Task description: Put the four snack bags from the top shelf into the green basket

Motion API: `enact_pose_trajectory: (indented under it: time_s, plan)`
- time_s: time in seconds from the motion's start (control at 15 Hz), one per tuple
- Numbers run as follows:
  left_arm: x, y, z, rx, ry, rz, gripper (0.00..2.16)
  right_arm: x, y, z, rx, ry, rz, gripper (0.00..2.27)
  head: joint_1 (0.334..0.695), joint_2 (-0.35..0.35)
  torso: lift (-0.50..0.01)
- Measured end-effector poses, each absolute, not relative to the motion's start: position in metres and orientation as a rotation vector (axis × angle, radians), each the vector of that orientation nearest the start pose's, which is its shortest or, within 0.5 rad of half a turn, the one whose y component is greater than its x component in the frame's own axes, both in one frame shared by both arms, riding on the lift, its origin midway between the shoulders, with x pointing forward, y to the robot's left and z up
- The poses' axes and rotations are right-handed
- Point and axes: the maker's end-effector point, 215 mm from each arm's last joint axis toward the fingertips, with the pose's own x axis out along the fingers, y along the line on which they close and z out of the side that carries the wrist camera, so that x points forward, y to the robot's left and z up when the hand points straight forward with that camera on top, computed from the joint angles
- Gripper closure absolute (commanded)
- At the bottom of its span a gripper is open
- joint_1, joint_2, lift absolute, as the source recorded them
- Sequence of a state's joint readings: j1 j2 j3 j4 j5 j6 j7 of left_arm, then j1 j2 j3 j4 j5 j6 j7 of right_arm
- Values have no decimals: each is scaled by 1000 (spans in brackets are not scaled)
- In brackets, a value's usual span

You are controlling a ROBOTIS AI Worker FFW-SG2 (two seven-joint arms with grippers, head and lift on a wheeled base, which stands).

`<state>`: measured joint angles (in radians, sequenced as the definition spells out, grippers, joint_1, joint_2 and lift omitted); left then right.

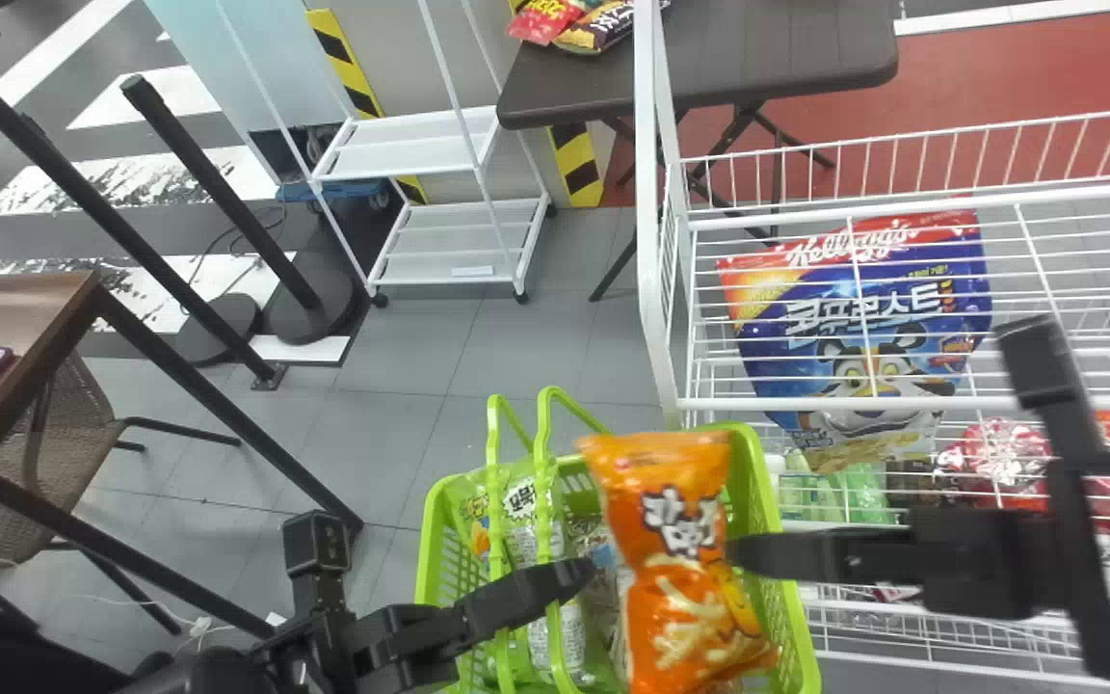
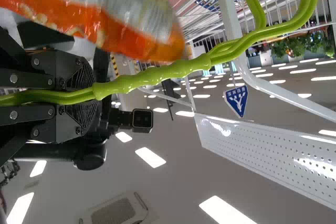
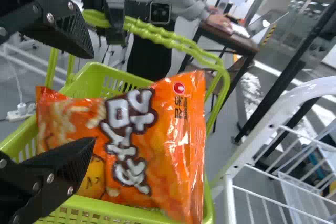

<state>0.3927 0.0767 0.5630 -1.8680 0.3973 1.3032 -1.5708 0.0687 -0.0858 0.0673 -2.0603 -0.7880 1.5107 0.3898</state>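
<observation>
Grey floor (image 1: 420, 357) lies behind one green basket (image 1: 794, 622), one orange bag (image 1: 675, 564) seemingly above.

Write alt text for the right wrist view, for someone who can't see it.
An orange snack bag is at the mouth of the green basket, with the open fingers of the right gripper beside it. Beyond, the left gripper holds the basket's handles; a white wire rack stands nearby.
</observation>
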Motion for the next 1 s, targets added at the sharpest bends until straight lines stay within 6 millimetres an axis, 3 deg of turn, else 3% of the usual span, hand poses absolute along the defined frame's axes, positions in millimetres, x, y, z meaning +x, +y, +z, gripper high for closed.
enact_pose_trajectory:
  time_s: [0.13, 0.2, 0.33, 0.47, 0.6, 0.73, 0.87, 1.0]
  plan:
    - [263, 220, -385, -1241, 594, -985, 2148, 342, 1, -373, 629, 946, 987, 46, 695, 350, 0]
    - [263, 219, -385, -1241, 595, -987, 2145, 364, -20, -374, 618, 868, 904, 49, 695, 350, 0]
    - [263, 218, -385, -1241, 596, -988, 2148, 413, -75, -386, 493, 666, 659, 53, 695, 252, 0]
    - [262, 218, -386, -1242, 599, -988, 2145, 440, -131, -392, 321, 490, 436, 60, 695, 156, 0]
    - [261, 216, -386, -1243, 602, -993, 2148, 438, -169, -389, 200, 351, 302, 60, 695, 101, 0]
    - [261, 213, -385, -1241, 604, -999, 2148, 427, -188, -376, 131, 243, 243, 60, 695, 45, 0]
    - [258, 213, -387, -1246, 609, -996, 2145, 409, -192, -358, 77, 128, 244, 60, 695, 37, 0]
    - [251, 213, -389, -1254, 613, -985, 2148, 393, -191, -357, 61, 81, 259, 60, 695, 39, 0]
